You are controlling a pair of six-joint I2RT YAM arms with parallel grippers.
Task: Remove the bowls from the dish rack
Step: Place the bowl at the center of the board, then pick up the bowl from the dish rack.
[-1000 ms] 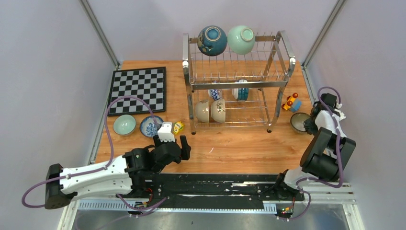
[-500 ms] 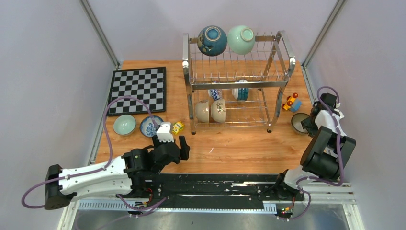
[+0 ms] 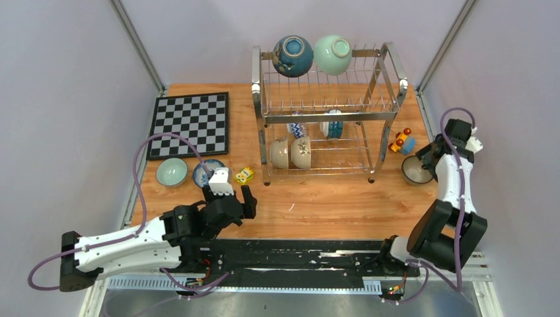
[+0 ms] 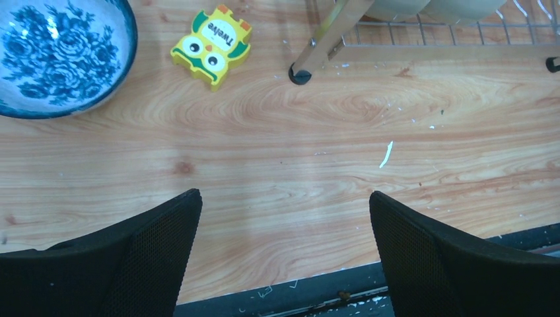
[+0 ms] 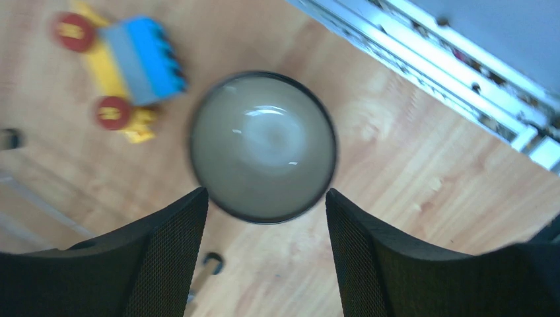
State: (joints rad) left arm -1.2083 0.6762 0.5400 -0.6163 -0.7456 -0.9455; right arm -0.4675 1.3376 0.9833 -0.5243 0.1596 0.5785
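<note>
Now L hand [image 4: 285,195] wide over table [image 4: 297,139]; R hand [image 5: 266,191] wide above dark-rimmed bowl [image 5: 263,146].

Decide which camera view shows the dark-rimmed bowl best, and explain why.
The right wrist view: the dark-rimmed bowl sits in mid-frame, seen from above, its rim and grey inside visible, if slightly blurred. The top external view shows it only small. The left wrist view misses it.
</note>
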